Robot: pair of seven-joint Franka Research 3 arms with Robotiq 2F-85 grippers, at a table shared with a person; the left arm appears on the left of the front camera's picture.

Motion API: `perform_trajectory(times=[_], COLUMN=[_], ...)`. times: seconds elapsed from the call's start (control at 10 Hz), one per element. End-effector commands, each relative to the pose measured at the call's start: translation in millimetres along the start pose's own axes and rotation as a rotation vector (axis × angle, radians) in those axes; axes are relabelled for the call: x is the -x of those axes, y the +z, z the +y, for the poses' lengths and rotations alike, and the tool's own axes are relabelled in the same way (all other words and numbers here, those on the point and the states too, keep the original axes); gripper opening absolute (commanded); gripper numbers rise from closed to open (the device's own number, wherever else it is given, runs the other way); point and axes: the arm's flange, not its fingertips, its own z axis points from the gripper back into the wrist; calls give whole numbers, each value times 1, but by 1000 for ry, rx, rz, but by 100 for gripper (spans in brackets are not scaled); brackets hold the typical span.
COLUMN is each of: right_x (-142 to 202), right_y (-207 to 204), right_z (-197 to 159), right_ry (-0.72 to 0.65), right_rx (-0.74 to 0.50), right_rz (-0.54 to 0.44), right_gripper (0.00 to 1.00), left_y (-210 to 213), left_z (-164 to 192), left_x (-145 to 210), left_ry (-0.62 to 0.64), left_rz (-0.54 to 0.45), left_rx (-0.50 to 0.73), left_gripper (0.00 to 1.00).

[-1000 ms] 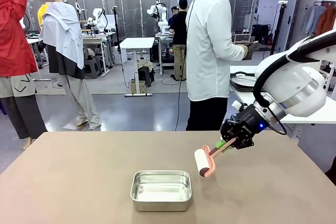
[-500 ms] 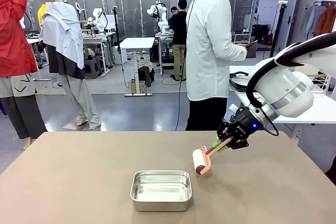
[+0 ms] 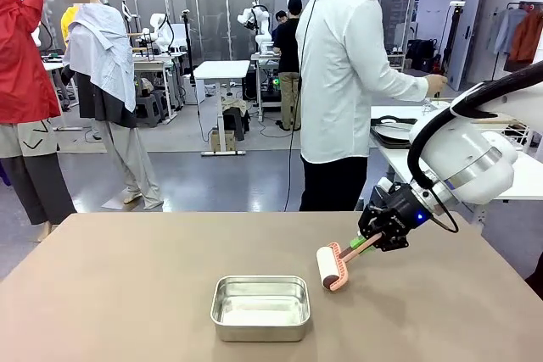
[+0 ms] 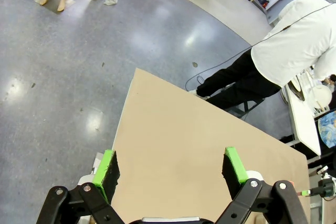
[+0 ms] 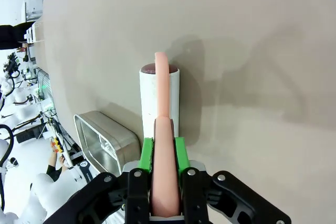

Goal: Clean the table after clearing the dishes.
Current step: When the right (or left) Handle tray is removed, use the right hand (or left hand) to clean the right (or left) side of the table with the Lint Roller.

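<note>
You cannot see the rear end of the pink handle: it is hidden between the fingers of the right tool (image 3: 366,243), which is pinching the one lint roller (image 3: 332,267). Its white roll lies just ahead of this tool, low over the table (image 3: 127,294); contact is hard to judge. One steel pan (image 3: 260,307) stands near the roll. The left tool (image 4: 170,169) is spread, holding nothing, with the table below it.

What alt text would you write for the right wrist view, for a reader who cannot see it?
The right gripper is shut on the pink handle of a lint roller, whose white roll is close to the plain brownish table. A small steel pan stands beside the roll, toward the picture's lower left.
</note>
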Motion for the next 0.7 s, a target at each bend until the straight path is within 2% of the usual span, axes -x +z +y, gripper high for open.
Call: perform_trajectory(times=[0.0,0.3,0.6], right_x=[27,27,26], right_y=[25,41,70], right_z=[-78,-84,-88], right_ry=[62,49,17], right_rx=[172,186,330], right_rz=[-138,-148,-144], right_gripper=[20,20,20], left_y=[3,3,3], left_z=[0,0,0], left_x=[-2,-2,-2], left_ry=[-2,-2,-2], left_rz=[9,9,9], left_rx=[7,7,7], left_gripper=[100,100,100])
